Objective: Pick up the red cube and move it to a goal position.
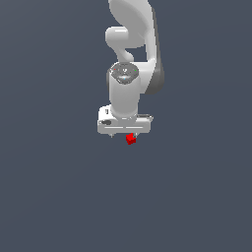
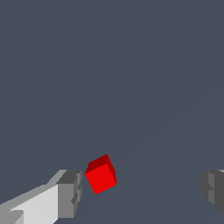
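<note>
In the exterior view, the white Panda arm [image 1: 130, 44] reaches down over a plain dark grey floor [image 1: 49, 197], with its gripper [image 1: 124, 134] pointing downward. The red cube [image 1: 130, 139] shows just under the gripper's white body, a little toward the exterior view's right of the hand's middle. From this angle the fingertips are mostly hidden by the hand, so whether the cube is already between them cannot be settled here, nor whether it rests on the floor, though nothing suggests it is lifted.

In the wrist view, the gripper [image 2: 142, 188] stands wide apart: one grey fingertip [image 2: 70, 192] sits close beside the cube and the other [image 2: 213, 189] is well away on the far side. The red cube [image 2: 101, 175] lies between the two pads but clearly off-centre, nearer to the first finger and apparently not touching it. It is also turned at an angle to the pads, so its faces do not line up squarely with them.

The step in hand appears to be the approach and alignment before the grasp; no goal marker is visible in either view. The next move likely calls for shifting the hand sideways so the cube sits midway, perhaps rotating the wrist to meet its faces flat, lowering fully, then closing.
</note>
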`<state>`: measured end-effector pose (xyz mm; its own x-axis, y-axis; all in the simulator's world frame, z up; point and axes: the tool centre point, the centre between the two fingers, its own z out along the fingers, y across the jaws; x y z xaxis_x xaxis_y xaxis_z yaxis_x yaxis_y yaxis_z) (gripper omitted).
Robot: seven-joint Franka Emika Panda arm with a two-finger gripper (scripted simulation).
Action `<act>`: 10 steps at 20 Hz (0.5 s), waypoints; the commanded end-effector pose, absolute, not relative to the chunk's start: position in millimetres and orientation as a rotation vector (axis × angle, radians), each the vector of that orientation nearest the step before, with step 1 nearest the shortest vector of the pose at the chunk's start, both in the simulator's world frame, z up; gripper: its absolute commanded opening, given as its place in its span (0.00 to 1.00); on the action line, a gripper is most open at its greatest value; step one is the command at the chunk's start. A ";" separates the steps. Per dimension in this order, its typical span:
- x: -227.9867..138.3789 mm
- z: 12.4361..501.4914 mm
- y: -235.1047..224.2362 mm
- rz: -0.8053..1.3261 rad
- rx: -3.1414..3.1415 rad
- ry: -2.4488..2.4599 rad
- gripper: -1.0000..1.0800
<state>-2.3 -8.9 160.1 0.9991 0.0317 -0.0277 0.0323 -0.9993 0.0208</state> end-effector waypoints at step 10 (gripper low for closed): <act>-10.9 142.8 -2.9 -0.037 3.120 0.136 0.96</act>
<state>-8.4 -4.6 147.8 0.9971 0.0717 -0.0248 0.0722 -0.9972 0.0183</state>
